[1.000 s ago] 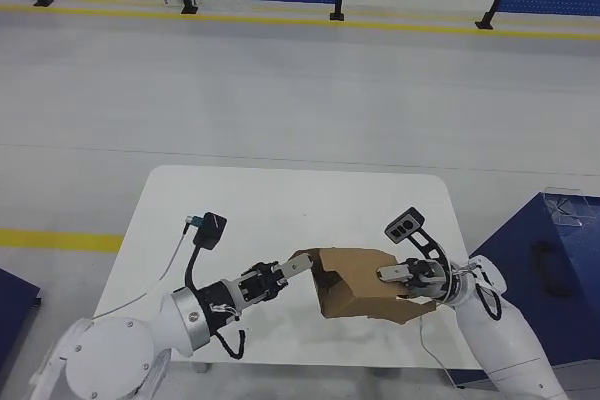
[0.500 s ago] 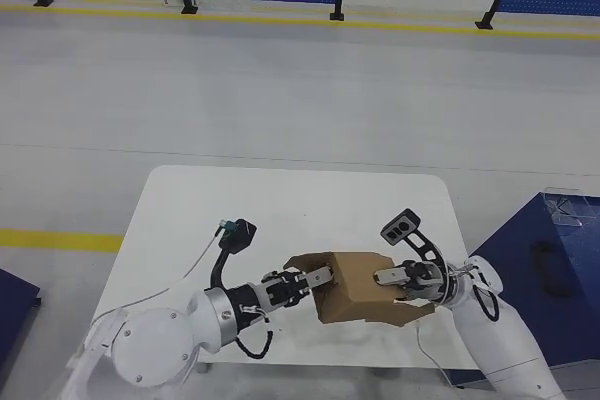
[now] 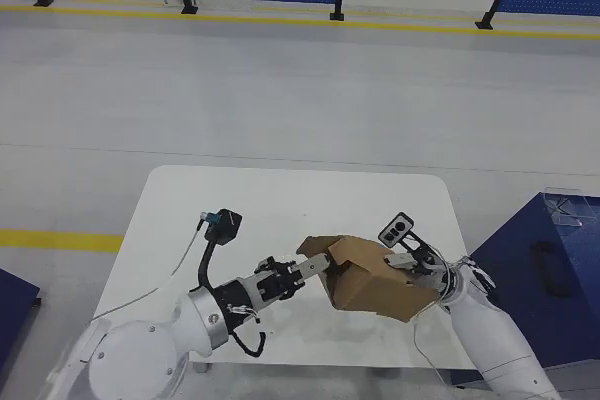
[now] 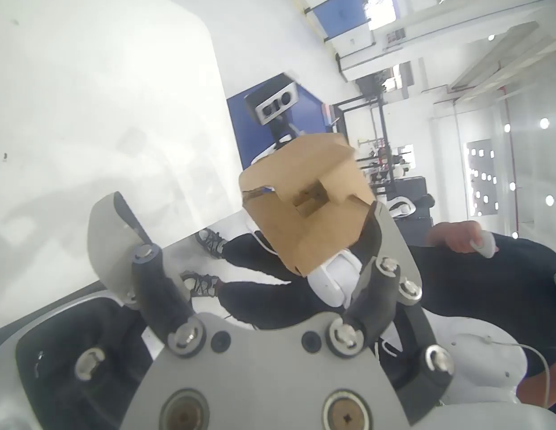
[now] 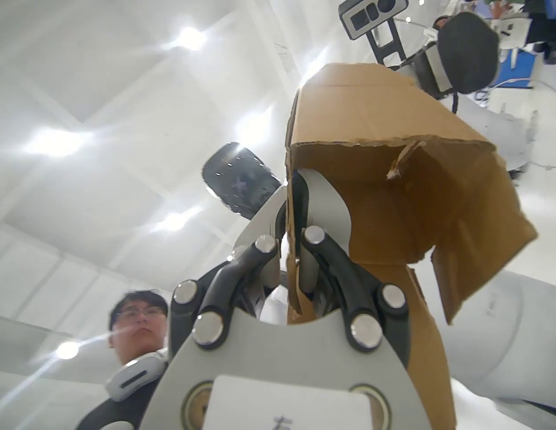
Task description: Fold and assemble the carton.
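Carton (image 3: 365,280) now tilted, right claw (image 5: 290,219) pinching its wall

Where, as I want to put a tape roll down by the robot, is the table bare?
The far half of the table, from its back edge to the carton, is bare, as is the strip along its left edge. It is crowded at the front right, where the left gripper and right gripper meet the carton.

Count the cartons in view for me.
1: the carton, at the near-right part of the table, one wall clamped in the right gripper, with the open left gripper at its opposite end.
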Controlling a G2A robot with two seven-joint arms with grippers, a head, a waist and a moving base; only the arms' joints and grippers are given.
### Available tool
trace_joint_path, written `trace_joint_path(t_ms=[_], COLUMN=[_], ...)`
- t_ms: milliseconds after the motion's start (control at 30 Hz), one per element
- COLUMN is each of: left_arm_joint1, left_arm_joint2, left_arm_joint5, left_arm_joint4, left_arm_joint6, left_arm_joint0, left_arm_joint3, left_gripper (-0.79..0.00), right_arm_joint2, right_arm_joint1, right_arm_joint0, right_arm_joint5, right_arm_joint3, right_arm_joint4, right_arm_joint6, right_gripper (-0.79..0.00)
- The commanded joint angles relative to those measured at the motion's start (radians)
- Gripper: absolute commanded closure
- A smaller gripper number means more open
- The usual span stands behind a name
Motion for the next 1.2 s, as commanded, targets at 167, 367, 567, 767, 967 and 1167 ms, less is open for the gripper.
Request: trace_joint_path(t_ms=[167,367,567,767,967,1167], left_arm_joint1=[0.019,0.030,0.031,0.038,0.043,0.044], left_arm_joint2=[-0.162,-0.105,-0.070,-0.066,-0.041,0.013], left_arm_joint5=[0.020,0.027,0.014,-0.028,-0.047,-0.048], left_arm_joint4=[-0.011,0.069,0.051,0.013,0.021,0.023], left_arm_joint6=[-0.045,-0.124,-0.158,-0.230,-0.249,-0.260], left_arm_joint0=[0.069,0.027,0.006,0.006,0.015,-0.005], left_arm_joint3=[0.037,0.093,0.102,0.079,0.060,0.076], left_gripper=[-0.785,-0.785,-0.785,-0.785,-0.785,-0.785], right_arm_joint2=[-0.132,-0.206,-0.251,-0.288,-0.327,-0.361], right_arm_joint1=[0.019,0.070,0.111,0.138,0.157,0.171], right_arm_joint0=[0.000,0.004,0.027,0.051,0.073,0.092], right_arm_joint5=[0.202,0.235,0.200,0.174,0.154,0.134], right_arm_joint3=[-0.031,-0.089,-0.084,-0.071,-0.062,-0.057], right_arm_joint4=[0.189,0.260,0.278,0.305,0.320,0.318], right_arm_joint6=[-0.163,-0.196,-0.162,-0.135,-0.116,-0.095], right_gripper=[0.000,0.000,0.000,0.000,0.000,0.000])
